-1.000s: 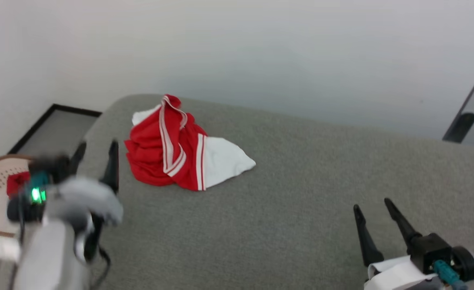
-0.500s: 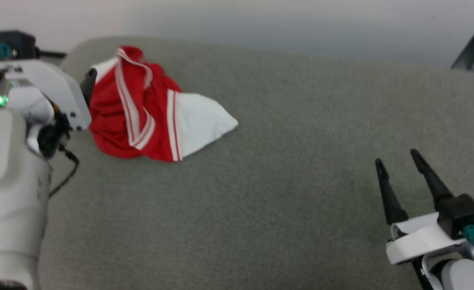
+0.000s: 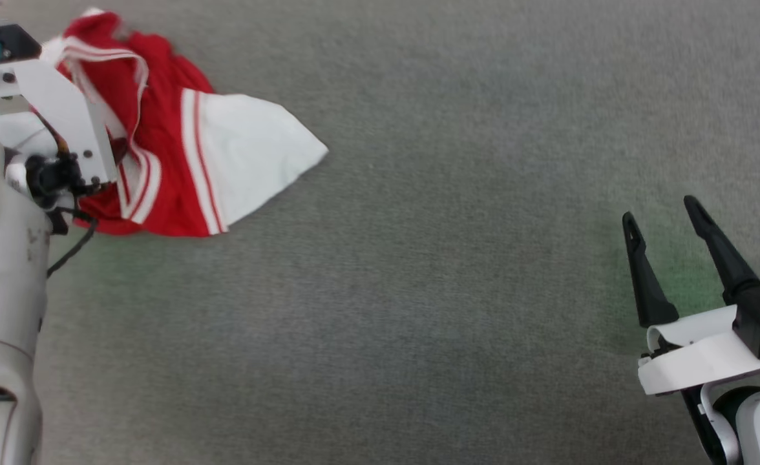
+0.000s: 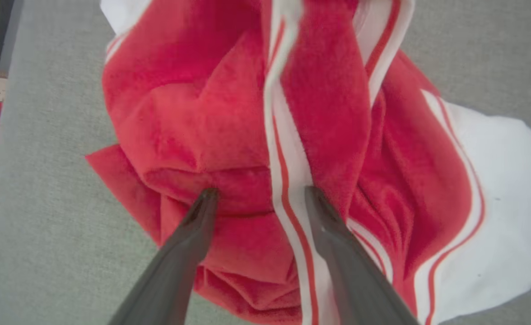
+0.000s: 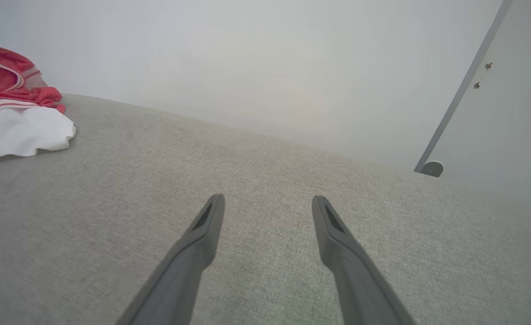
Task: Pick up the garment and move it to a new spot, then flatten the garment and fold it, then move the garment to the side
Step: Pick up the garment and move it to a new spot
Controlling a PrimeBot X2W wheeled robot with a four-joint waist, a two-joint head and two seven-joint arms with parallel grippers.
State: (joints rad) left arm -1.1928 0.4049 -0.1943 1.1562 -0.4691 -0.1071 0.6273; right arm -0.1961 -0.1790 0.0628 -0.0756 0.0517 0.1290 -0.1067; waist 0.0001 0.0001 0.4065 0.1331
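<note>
Grey fabric surface (image 3: 419, 290), pale wall (image 5: 247, 67), crumpled garment (image 3: 167, 148)

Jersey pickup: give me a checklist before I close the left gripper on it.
1. Left gripper open: ok.
2. Left gripper over the jersey, a bunched fold with striped trim between its fingers: ok.
3. Fingertips deep enough in the cloth: cannot tell.
4. Right gripper open, apart from the jersey, above the grey surface: ok.
5. Jersey flat: not ok, crumpled heap.

no readable text, lettering or number on anything in view
</note>
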